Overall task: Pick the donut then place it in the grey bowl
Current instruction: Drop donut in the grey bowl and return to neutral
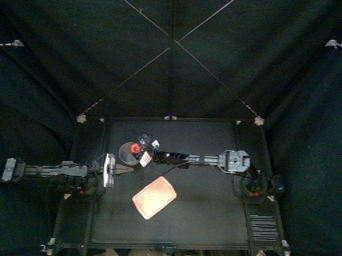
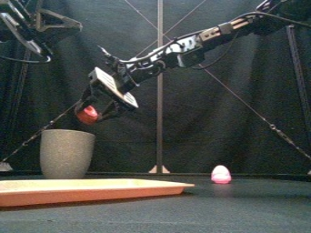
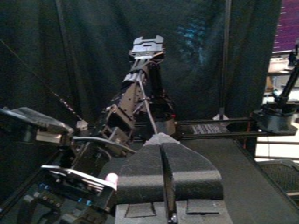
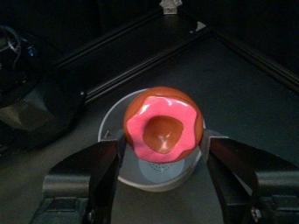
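Right wrist view has the story: the right gripper [image 4: 163, 147] clamps its jaws on both sides of the donut [image 4: 163, 125], pink icing up, right over the mouth of the grey bowl [image 4: 158, 175], so a release should drop it straight in. Front view puts the donut just above the rim, not touching. The left gripper [image 3: 165, 175] rests at the table's left, jaws together, empty.

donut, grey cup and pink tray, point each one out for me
pink-frosted toy donut [image 4: 149, 122]: right wrist view, on its frosting
tall grey speckled cup [image 2: 67, 155]: front view, middle of its side wall
flat pink tray [image 2: 85, 191]: front view, on its near rim
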Robot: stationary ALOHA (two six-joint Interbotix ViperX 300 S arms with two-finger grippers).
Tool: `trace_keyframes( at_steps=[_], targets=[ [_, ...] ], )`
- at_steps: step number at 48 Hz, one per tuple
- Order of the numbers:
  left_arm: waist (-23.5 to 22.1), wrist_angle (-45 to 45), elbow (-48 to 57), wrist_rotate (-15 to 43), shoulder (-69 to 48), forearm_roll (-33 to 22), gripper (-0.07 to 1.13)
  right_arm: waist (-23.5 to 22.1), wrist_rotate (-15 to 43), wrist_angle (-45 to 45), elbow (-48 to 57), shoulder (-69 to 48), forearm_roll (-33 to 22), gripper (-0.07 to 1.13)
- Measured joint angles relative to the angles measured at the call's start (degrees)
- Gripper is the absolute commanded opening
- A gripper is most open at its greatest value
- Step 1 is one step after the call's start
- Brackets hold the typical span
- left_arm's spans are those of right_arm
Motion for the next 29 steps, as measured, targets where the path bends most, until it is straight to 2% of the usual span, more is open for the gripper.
trace_keyframes(
  at_steps=[8, 20, 29],
  targets=[
    [0.0, -0.1, 0.3, -0.1, 0.0, 0.4, 0.01, -0.7, 0.0, -1.1, -1.1, 1.2, 0.3, 1.05],
    [0.0, -0.1, 0.4, 0.0, 0.0, 0.4, 0.01, -0.7, -0.1, -3.7, -1.1, 1.1, 3.3, 1.05],
    [0.0, -0.1, 0.4, 0.0, 0.0, 0.4, 0.01, -0.6, -0.3, -1.6, 2.3, -1.0, 2.4, 1.05]
  ],
)
